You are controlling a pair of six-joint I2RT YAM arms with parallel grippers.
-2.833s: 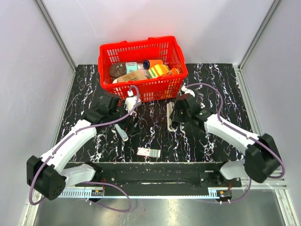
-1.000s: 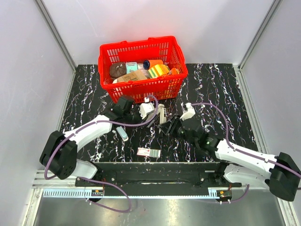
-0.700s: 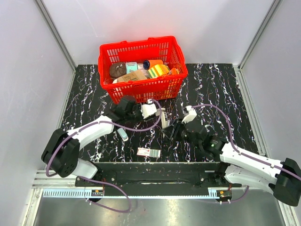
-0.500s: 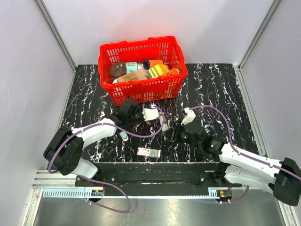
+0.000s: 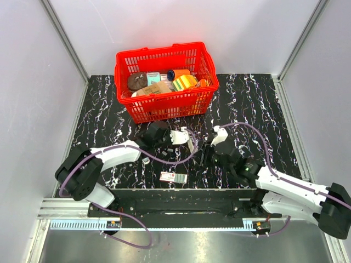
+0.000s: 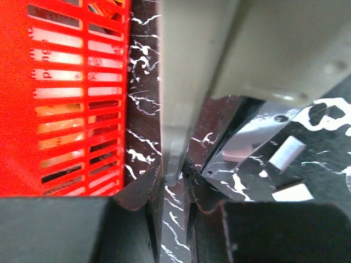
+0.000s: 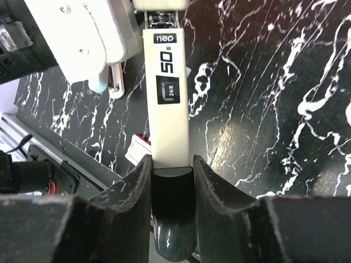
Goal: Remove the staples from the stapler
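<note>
Both ends of the stapler are attended. It is at mid-table, just on the near side of the red basket, its long axis running roughly near to far. The right gripper is clamped on its dark near end. The left gripper straddles the far tip, but whether it pinches is unclear. Any lengthwise pull has little room before the basket; more room lies to the right.

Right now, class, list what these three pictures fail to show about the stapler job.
Staples: small blocks lie loose on the table, but the stapler hides its own inside.
Left claw: the left wrist view is blurred and too close to tell whether it pinches the stapler.
Small box: right wrist view, mostly hidden behind the stapler.
</note>
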